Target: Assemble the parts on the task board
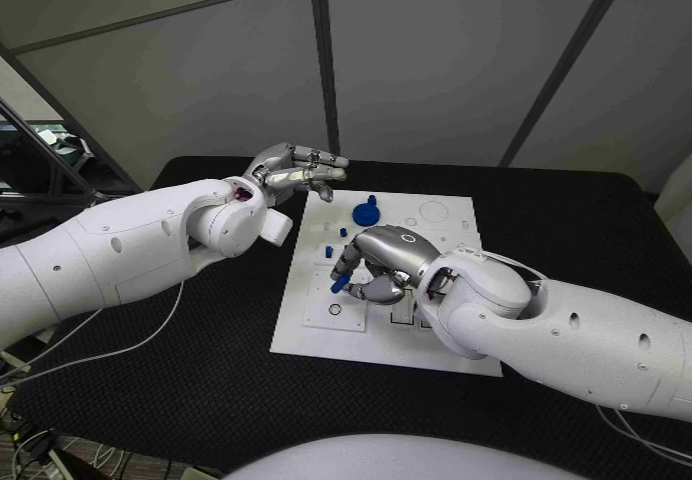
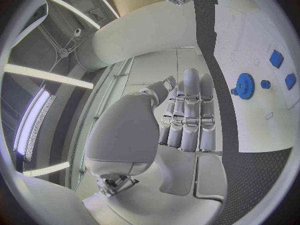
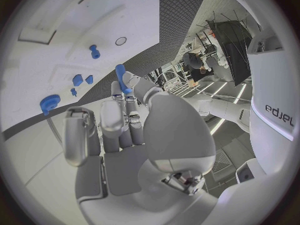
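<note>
Between right robot hand (image 1: 378, 262) fingertips, blue peg (image 1: 342, 284)

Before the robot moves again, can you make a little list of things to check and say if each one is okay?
1. Right hand holds a blue peg: ok, pinched at the fingertips.
2. Right hand is over the white board: ok.
3. Left hand is out of the way: ok, it holds nothing and hangs by the board's far left corner.
4. Blue gear sits on the board, clear of the right hand: ok.
5. Peg lined up with its hole: cannot tell, the hand hides the spot.
</note>
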